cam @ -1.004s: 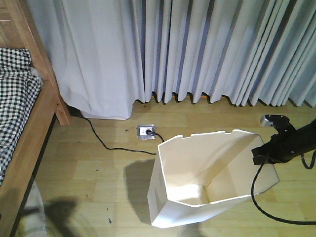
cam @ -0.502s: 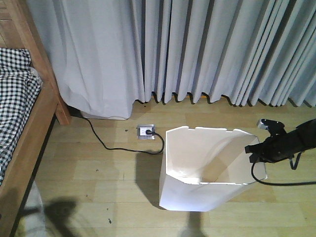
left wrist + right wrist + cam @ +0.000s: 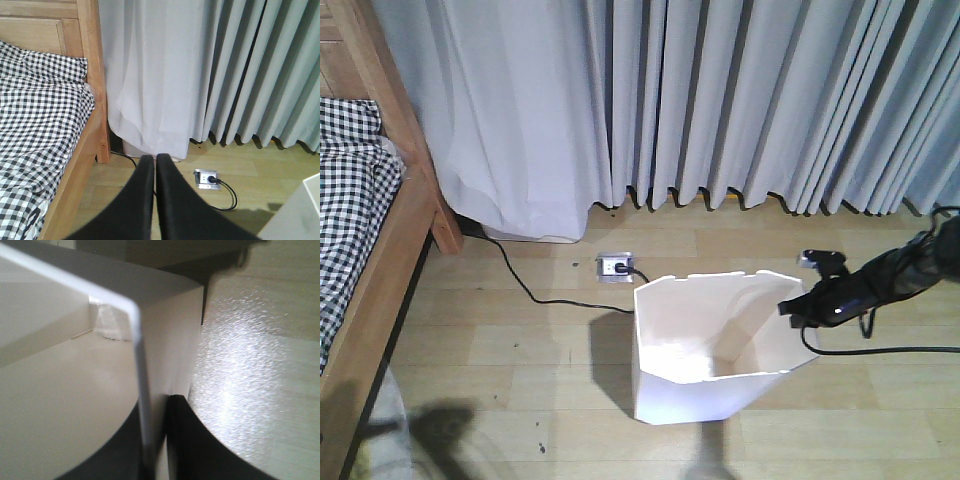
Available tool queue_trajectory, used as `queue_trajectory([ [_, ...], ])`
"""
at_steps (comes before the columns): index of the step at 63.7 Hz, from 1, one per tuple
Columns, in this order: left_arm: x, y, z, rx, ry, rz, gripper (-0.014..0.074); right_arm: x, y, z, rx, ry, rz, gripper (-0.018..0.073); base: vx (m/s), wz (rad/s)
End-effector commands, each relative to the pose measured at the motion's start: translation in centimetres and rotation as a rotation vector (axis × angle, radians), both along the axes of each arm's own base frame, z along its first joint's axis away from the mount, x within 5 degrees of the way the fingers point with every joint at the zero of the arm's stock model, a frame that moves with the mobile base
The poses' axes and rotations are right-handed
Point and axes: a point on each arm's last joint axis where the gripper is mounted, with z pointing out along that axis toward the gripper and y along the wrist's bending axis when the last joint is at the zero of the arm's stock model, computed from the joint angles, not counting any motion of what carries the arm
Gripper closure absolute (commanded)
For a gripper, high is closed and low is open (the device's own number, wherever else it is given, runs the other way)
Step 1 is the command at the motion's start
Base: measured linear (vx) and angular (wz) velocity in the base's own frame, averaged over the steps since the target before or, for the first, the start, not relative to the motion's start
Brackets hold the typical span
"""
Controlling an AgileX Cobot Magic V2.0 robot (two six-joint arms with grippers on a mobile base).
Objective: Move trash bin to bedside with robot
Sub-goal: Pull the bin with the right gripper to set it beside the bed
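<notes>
Exterior front-facing: trash bin point(image 3: 690, 398) nearer bedside point(image 3: 390, 265).

White trash bin point(image 3: 685, 395), black-and-white checked bedding point(image 3: 40, 115), warm brown bed frame point(image 3: 92, 75), pale grey curtains point(image 3: 720, 100)

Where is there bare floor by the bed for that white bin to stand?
Bare floorboards lie between the bed rail and the trash bin, on the camera's side of the black cable. Toward the curtains, that cable and the floor socket crowd the floor.
</notes>
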Motion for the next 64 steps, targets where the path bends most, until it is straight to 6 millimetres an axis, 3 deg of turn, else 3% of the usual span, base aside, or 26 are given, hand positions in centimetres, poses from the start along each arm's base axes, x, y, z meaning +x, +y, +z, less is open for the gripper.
queue_trajectory([
  [1, 0.1, 0.0, 0.5, 0.004, -0.077, -0.004, 0.0603, 2.6, 0.2, 3.0, 0.108, -0.029, -0.052, 0.0562, 0.00, 0.00],
  [23, 0.1, 0.0, 0.5, 0.004, -0.077, -0.004, 0.0603, 2.4, 0.0, -1.3, 0.091, 0.033, -0.083, 0.0561, 0.00, 0.00],
  [64, 0.1, 0.0, 0.5, 0.004, -0.077, -0.004, 0.0603, 3.7, 2.0, -5.5, 0.071, 0.049, 0.020, 0.0547, 0.00, 0.00],
])
